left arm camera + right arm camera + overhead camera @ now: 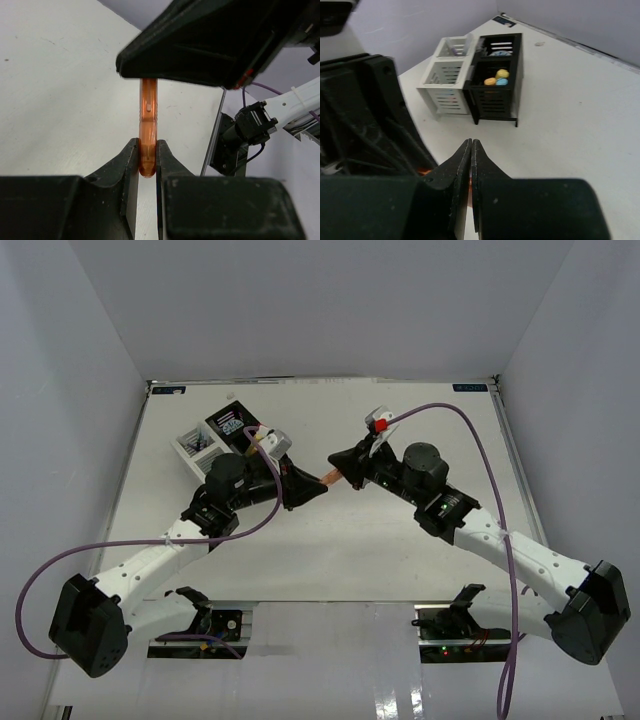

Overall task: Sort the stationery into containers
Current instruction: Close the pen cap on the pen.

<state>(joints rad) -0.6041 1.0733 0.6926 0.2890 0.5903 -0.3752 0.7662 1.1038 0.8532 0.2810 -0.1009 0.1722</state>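
Note:
A translucent orange highlighter (148, 115) is held above the table with my left gripper (147, 146) shut on its near end. Seen from above, the highlighter (332, 479) bridges my left gripper (318, 487) and my right gripper (339, 462) mid-table. Its far end runs under the right gripper's fingers. The right gripper (471, 143) is shut, jaws pressed almost together, and orange shows through the slit; I cannot tell if it grips. The containers sit at the back left: black compartments (495, 95) and white ones (445, 87). The near black one holds highlighter caps (497, 78).
The container cluster (212, 437) stands just behind the left arm's wrist. A blue-white round thing (501, 52) lies in the far black compartment. Purple cables loop from both arms. Grey walls enclose the white table (400, 540) on three sides.

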